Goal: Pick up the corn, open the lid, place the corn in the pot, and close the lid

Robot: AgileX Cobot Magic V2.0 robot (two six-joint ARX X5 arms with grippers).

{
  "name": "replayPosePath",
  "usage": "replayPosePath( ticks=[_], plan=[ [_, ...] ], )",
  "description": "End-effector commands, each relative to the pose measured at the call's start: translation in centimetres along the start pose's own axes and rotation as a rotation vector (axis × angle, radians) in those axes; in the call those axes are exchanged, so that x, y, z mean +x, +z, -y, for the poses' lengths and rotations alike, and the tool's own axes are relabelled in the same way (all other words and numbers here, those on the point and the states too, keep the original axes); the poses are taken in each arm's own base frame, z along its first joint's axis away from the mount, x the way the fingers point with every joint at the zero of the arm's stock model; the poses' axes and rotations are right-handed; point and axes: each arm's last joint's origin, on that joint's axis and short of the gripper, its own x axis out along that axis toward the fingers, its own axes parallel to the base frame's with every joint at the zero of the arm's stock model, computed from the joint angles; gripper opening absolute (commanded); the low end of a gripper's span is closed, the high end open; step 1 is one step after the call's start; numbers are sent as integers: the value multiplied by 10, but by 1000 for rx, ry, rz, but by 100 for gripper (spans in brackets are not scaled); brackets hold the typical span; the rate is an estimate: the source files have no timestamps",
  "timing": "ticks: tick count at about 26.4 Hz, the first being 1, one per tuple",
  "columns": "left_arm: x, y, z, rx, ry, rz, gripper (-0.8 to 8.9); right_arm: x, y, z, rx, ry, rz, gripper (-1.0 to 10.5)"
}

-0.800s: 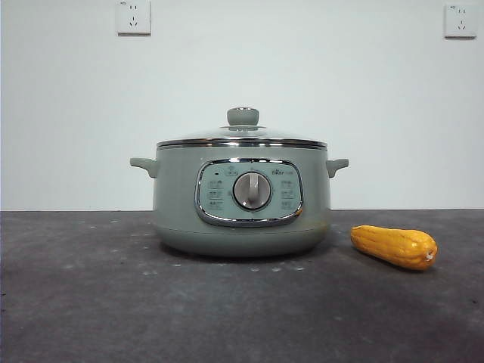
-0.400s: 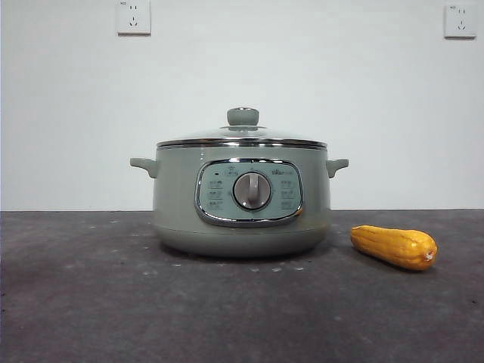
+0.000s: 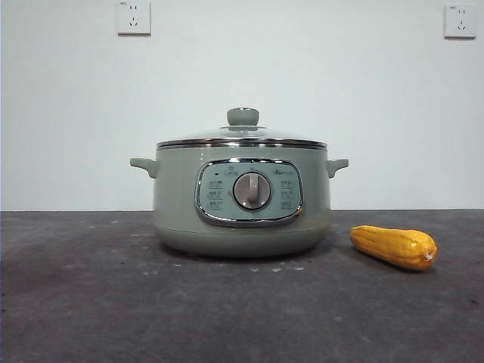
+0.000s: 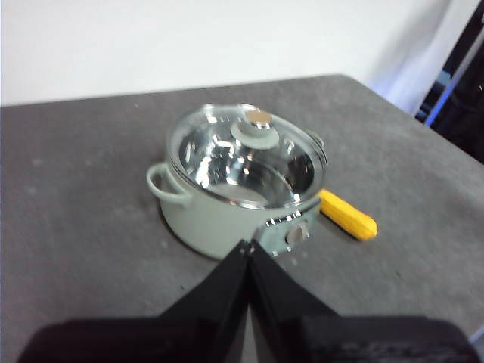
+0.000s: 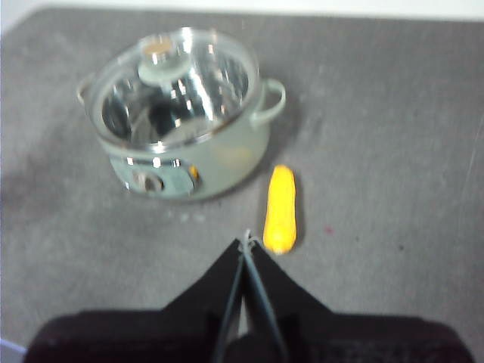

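Observation:
The sage-green pot stands in the middle of the dark table, its control panel and dial facing the front view. The glass lid with its green knob sits closed on it. The yellow-orange corn lies on the table to the right of the pot, apart from it. The pot, lid and corn also show in the left wrist view, and the pot, lid and corn in the right wrist view. My left gripper is shut and empty, high above the table. My right gripper is shut and empty, high above the corn's near end.
Two wall sockets sit high on the white wall behind. The table's far edge meets the wall. A dark frame stands beyond the table's corner in the left wrist view.

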Motion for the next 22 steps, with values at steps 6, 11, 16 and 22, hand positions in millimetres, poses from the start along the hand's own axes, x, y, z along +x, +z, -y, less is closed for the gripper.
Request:
replayPosePath(
  ticks=[6,11,16,22],
  plan=[
    [10,0,-4,4,-18,-55,-7,2,0,0,-20,5,-20,-10],
    [11,1,-4,0,-24,-60,27,1,0,0,-19,5,-19,83],
    [13,1,-3,-32,-88,-66,664,3,1,1,-13,6,-26,573],
    [14,2,-3,-33,-100,-66,664,14,4,4,-1,12,-64,571]
  ],
)
